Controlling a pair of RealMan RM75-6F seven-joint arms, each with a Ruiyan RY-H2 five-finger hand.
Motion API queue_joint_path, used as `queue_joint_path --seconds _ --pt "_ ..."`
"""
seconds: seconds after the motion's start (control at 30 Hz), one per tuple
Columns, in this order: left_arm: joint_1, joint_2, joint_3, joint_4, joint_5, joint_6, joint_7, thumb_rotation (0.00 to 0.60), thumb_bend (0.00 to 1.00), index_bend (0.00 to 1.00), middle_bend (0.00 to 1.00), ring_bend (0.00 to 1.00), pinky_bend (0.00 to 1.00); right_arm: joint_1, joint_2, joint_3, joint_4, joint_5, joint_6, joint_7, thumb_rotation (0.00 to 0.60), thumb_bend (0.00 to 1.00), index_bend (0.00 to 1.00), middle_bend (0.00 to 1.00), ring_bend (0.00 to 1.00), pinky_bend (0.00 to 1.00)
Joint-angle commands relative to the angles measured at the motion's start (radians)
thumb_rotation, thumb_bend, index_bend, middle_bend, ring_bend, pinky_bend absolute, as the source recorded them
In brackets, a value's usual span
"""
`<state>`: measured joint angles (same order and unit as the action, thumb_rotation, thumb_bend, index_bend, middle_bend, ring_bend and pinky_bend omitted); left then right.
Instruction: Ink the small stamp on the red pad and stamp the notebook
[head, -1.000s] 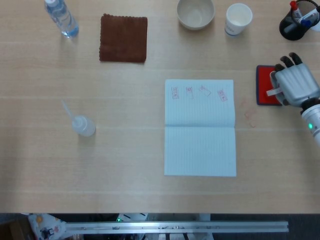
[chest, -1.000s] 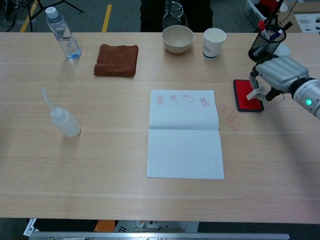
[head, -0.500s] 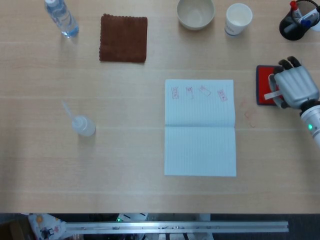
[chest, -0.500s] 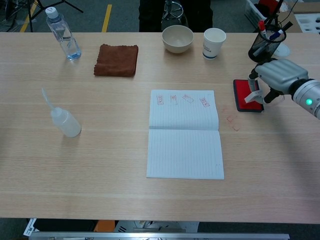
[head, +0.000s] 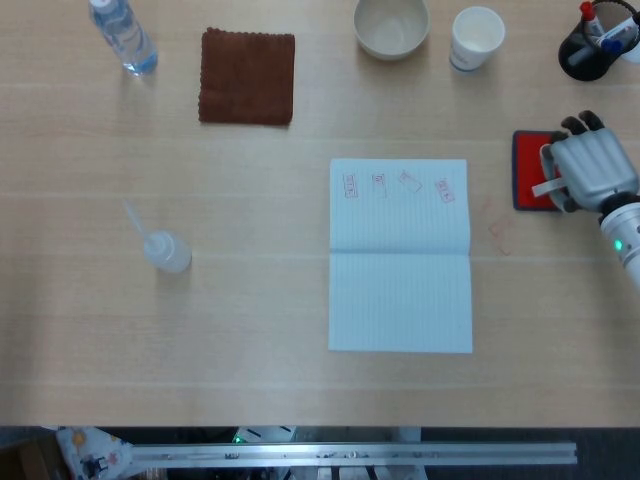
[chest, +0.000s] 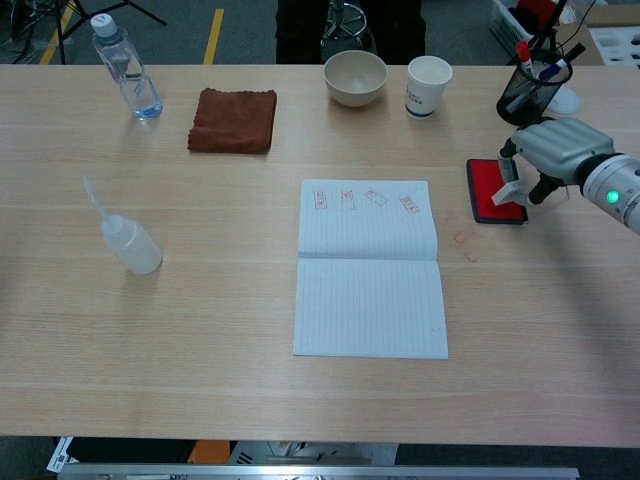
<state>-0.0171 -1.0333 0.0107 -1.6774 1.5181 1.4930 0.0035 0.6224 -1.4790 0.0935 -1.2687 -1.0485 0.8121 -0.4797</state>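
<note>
Lower now than a second ago, from the head view the right hand (head: 590, 172) pinches the small stamp (head: 545, 188) on the red pad (head: 527, 170), at three o'clock of the notebook (head: 400, 255). From the chest, press flat, then lift straight up. No left hand shows.

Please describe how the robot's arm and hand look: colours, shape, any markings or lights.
The right hand has a silver-grey shell with dark, black fingertips. The wrist is white and cylindrical, with a small green light. The left hand is not visible.
</note>
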Motion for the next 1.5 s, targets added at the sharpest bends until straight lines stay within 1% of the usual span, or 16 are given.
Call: queue_joint_path --seconds 0.03,0.7,0.93,1.1,1.33,1.5 --pt "0.0 0.0 0.0 0.001 0.0 0.0 0.0 0.6 0.34 0.17 0.12 0.11 0.09 0.007 -0.006 -0.001 0.006 0.01 -0.003 -0.008 0.6 0.3 0.64 0.38 0.16 0.12" --pt "-0.003 -0.001 0.0 -0.001 -0.006 -0.007 0.004 0.6 0.34 0.16 0.12 0.11 0.09 0.036 -0.039 -0.014 0.057 0.062 -0.018 -0.038 0.6 0.3 0.64 0.38 0.16 0.12" --pt "-0.002 -0.001 -0.001 0.0 -0.007 -0.005 0.002 0.6 0.34 0.16 0.12 0.11 0.09 0.04 -0.041 -0.015 0.059 0.071 -0.02 -0.032 0.6 0.3 0.64 0.38 0.16 0.12" --pt "0.001 0.001 -0.001 0.0 -0.004 0.002 -0.007 0.6 0.34 0.16 0.12 0.11 0.09 0.036 -0.005 -0.003 0.008 0.06 -0.006 0.004 0.6 0.3 0.64 0.38 0.16 0.12" --pt "0.002 0.005 0.003 -0.005 0.01 0.01 -0.009 0.6 0.34 0.16 0.12 0.11 0.09 0.03 0.08 0.012 -0.122 0.038 0.017 0.047 0.6 0.3 0.64 0.38 0.16 0.12" --pt "0.004 0.008 0.004 -0.01 0.014 0.014 -0.008 0.6 0.34 0.16 0.12 0.11 0.09 0.039 0.11 0.021 -0.208 0.026 0.018 0.068 0.6 0.3 0.64 0.38 0.16 0.12"
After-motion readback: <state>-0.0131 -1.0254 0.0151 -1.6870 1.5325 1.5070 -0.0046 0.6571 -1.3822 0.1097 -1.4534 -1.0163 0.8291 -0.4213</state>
